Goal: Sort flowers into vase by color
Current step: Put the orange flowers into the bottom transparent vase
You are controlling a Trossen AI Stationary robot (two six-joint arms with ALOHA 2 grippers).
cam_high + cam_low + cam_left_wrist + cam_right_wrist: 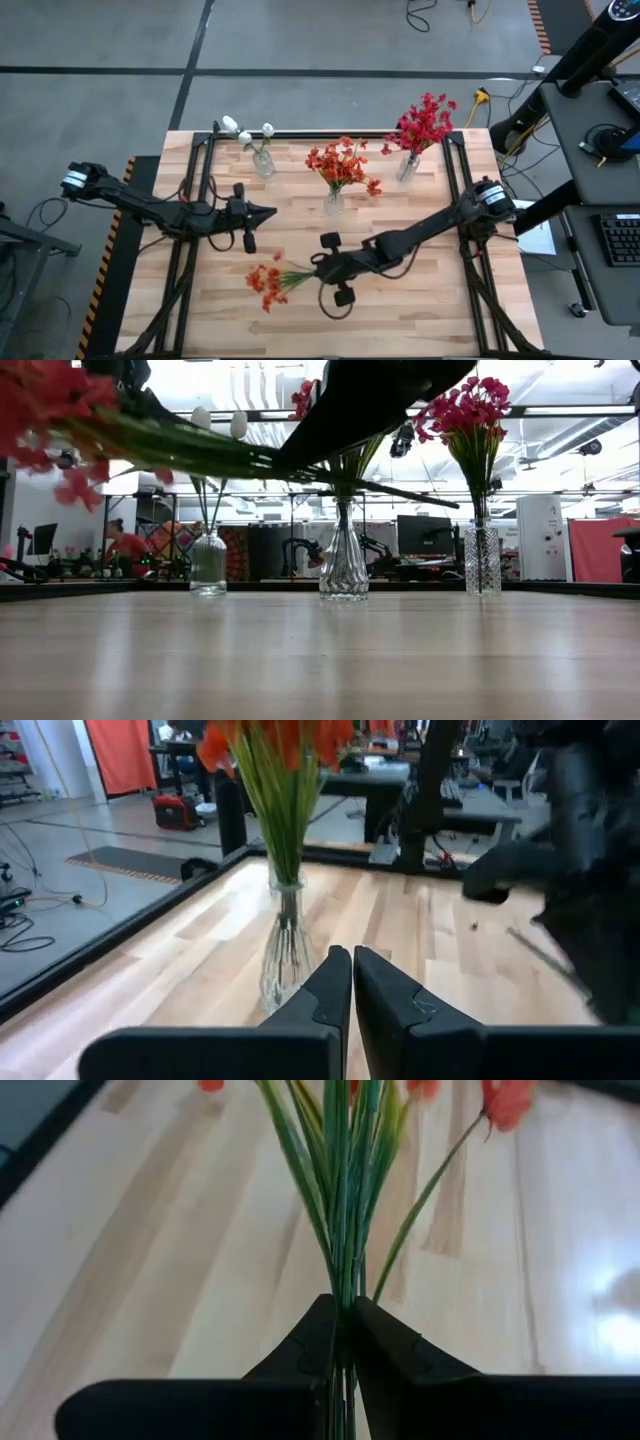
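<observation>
Three glass vases stand along the table's far side. The left vase (263,163) holds white flowers, the middle vase (334,203) orange ones, the right vase (407,167) red ones. My right gripper (316,268) is over the table's near middle, shut on an orange flower spray (268,282) whose blooms point toward the table's left. In the low view the spray (200,455) hangs well above the wood. My left gripper (272,212) hovers left of the middle vase (285,955), shut and holding nothing. My right gripper pinches the spray's bundle of green stems (345,1285) between its two fingers. The fingers slant down from the table's right and lie roughly along the stems. The spray is lifted clear and nearly level, its thin stem end (440,501) sticking out toward the table's right.
Black frame rails (200,170) run along the table's left, right and far sides. Bare wood (420,310) lies along the near side. Beyond the table's far right corner stand a desk and cables (590,140).
</observation>
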